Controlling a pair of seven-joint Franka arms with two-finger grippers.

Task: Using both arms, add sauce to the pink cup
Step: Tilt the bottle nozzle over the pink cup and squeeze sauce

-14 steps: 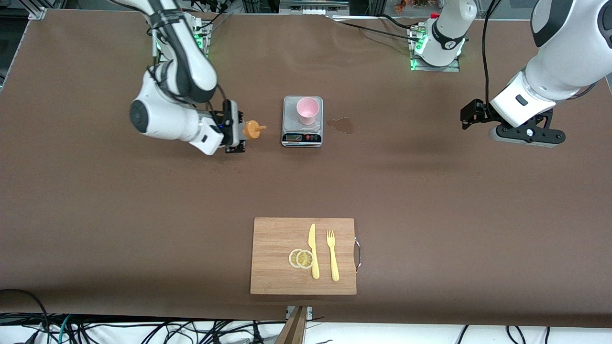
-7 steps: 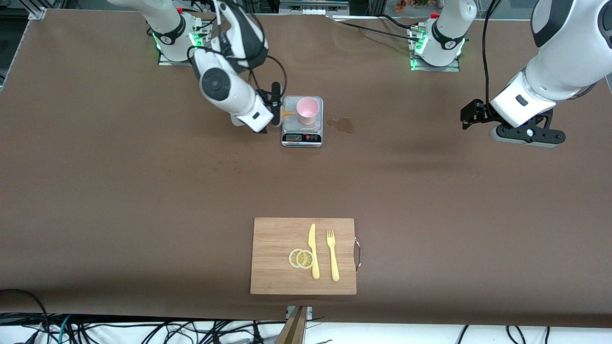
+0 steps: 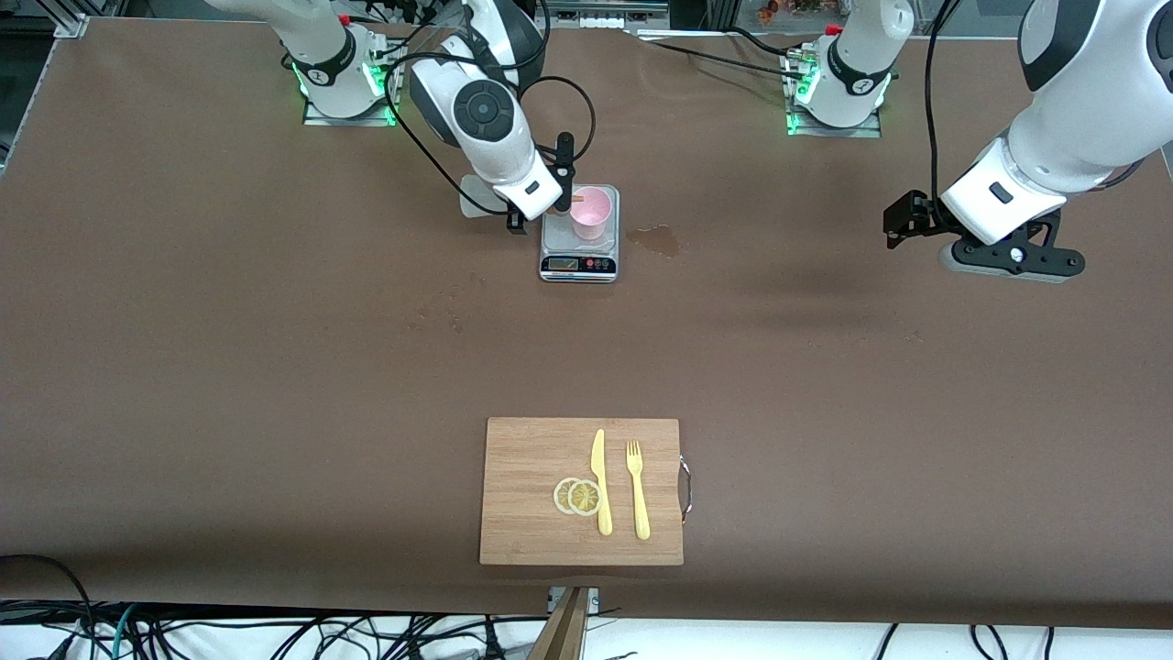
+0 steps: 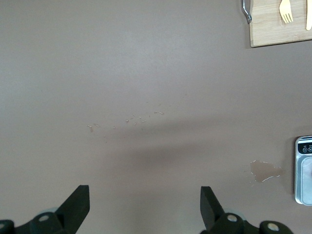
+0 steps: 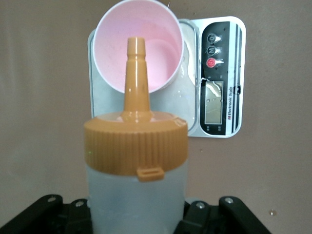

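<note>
The pink cup [image 3: 591, 211] stands upright on the grey scale [image 3: 579, 261]. My right gripper [image 3: 553, 194] is shut on the sauce bottle, tipped on its side beside the scale; in the front view only the orange nozzle [image 3: 577, 196] shows, at the cup's rim. In the right wrist view the whitish bottle [image 5: 136, 190] sits between the fingers of the right gripper [image 5: 136, 217], and its nozzle [image 5: 136, 73] points at the open pink cup [image 5: 161, 39] on the scale [image 5: 219, 87]. My left gripper [image 3: 1008, 259] waits, open and empty, over bare table at the left arm's end; it also shows in the left wrist view [image 4: 144, 204].
A wooden cutting board [image 3: 527, 495] with a yellow knife, a fork and lemon slices lies near the front camera. A small wet stain [image 3: 655, 240] lies beside the scale toward the left arm's end. The left wrist view shows the stain [image 4: 264, 170] and the scale's edge [image 4: 304, 170].
My right arm has swung from the right arm's end of the table to the scale, bringing the tipped bottle's nozzle to the cup's rim. The left arm has not moved.
</note>
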